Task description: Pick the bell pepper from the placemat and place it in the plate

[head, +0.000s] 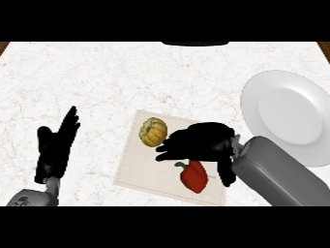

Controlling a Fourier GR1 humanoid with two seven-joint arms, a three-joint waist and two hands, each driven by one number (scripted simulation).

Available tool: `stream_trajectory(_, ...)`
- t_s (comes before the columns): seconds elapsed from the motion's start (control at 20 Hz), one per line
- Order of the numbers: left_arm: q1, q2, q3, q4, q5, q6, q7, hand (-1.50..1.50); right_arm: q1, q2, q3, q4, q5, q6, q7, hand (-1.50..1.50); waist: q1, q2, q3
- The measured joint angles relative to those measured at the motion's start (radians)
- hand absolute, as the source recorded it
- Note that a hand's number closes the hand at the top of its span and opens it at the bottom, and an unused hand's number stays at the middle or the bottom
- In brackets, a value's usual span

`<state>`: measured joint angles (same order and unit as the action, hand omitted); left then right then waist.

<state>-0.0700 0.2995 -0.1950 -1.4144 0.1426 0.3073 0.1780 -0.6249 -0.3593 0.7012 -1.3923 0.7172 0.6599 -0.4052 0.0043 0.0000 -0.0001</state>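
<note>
Right hand over the placemat, red pepper lying just below it.

The black right hand [200,142] hovers at the frame's centre above the pale square cloth placemat [135,164], fingers curled loosely towards the left and grasping nothing; it hides part of the mat, whose lower right corner is in view. The glossy red bell pepper [194,178] lies on the mat's lower half, long axis roughly up-down in the frame, green stem at its upper left end, its top edge close under the fingers. A yellow ribbed squash [153,131] sits at the mat's upper left. The round white plate [323,145] rests at the right. The left hand [55,146] rests open, fingers up, at the lower left. White marbled counter [125,77]; brown wood shows at both upper corners.
</note>
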Motion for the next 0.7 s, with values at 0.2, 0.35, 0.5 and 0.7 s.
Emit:
stream_trajectory(0.2, 0.039, -0.025, 0.001, -0.004, -0.027, -0.006, -0.031, 0.00, 0.011, 0.009, -0.009, 0.024, 0.051, -0.010, -0.031, -1.50, 0.001, 0.000, 0.000)
stream_trajectory(0.35, 0.034, -0.030, 0.010, -0.025, -0.042, -0.008, 0.000, 0.00, 0.028, 0.040, -0.008, 0.046, 0.089, -0.021, -0.036, -1.50, 0.001, 0.000, 0.000)
stream_trajectory(0.5, 0.031, -0.044, 0.018, -0.021, -0.057, -0.015, 0.000, 0.00, 0.056, 0.055, -0.013, 0.045, 0.117, -0.025, -0.038, -1.50, 0.000, 0.000, 0.000)
stream_trajectory(0.7, 0.025, -0.068, 0.021, -0.031, -0.080, -0.011, 0.024, 0.00, 0.067, 0.090, -0.006, 0.091, 0.172, -0.045, -0.059, -1.50, 0.000, 0.000, 0.000)
